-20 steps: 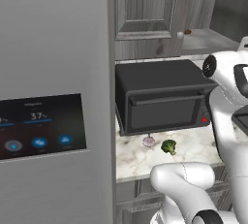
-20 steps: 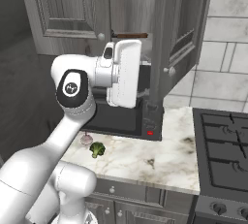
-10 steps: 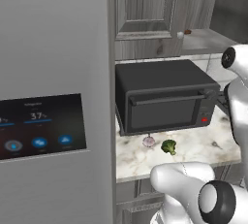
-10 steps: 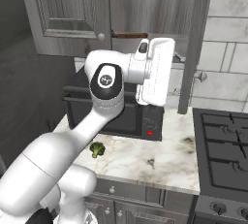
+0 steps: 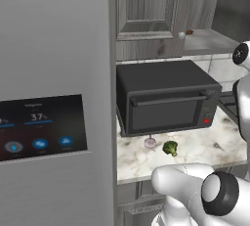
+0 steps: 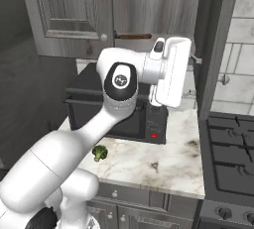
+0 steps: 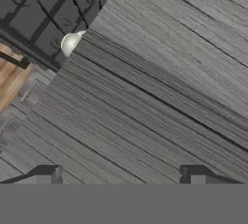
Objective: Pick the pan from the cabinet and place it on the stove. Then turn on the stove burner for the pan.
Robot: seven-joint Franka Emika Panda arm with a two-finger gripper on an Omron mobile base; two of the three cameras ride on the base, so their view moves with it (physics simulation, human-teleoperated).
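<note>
Looking from the left base view, the countertop oven [image 5: 166, 100] sat under the cabinet [image 5: 146, 10], whose door hung ajar, with the pan's wooden handle [image 5: 189, 32] poking out on the shelf just above the oven. From the right, that handle [image 6: 135, 36] lay above the oven, the arm raised alongside. Up close, the gripper [image 7: 121, 177] stood spread wide, empty, facing the cabinet's wood grain.

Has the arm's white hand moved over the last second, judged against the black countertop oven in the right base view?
Yes. The hand has swung rightward, from over the countertop oven toward the open cabinet door.
</note>
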